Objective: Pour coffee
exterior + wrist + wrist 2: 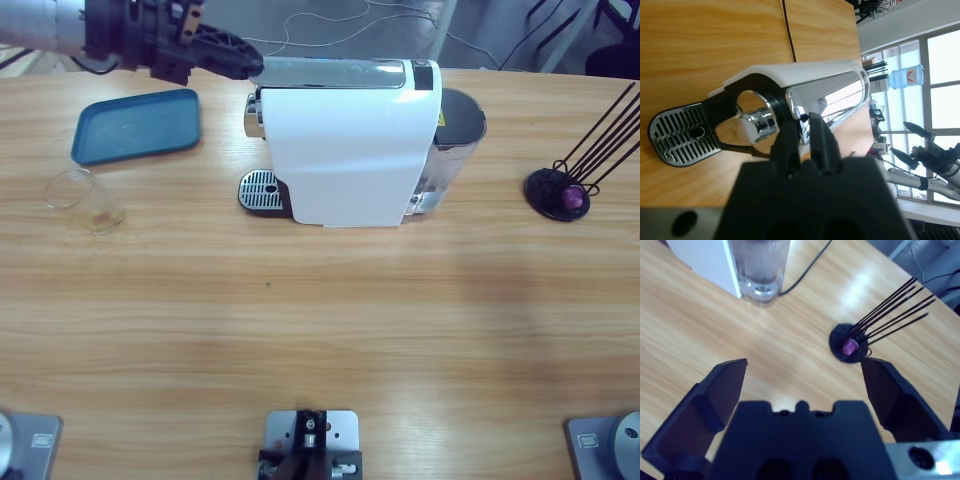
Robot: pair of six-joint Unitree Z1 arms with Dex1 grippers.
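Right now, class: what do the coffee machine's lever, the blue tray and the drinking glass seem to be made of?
Lever: probably polished or chromed metal, since it mirrors its surroundings. Blue tray: likely matte plastic, with even colour and soft rounded rim. Drinking glass: clear glass or clear plastic; the wood grain shows through it.

A: Where is the left arm?
B: It comes in from the upper left corner of the high view, silver-grey forearm level, black left gripper pointing right; in its own wrist view the left gripper has its jaws drawn close together, nearly touching.
A: And the right?
B: Unseen from above; the right gripper hangs over the desk, tilted downward, its two black jaws spread wide with nothing between them.
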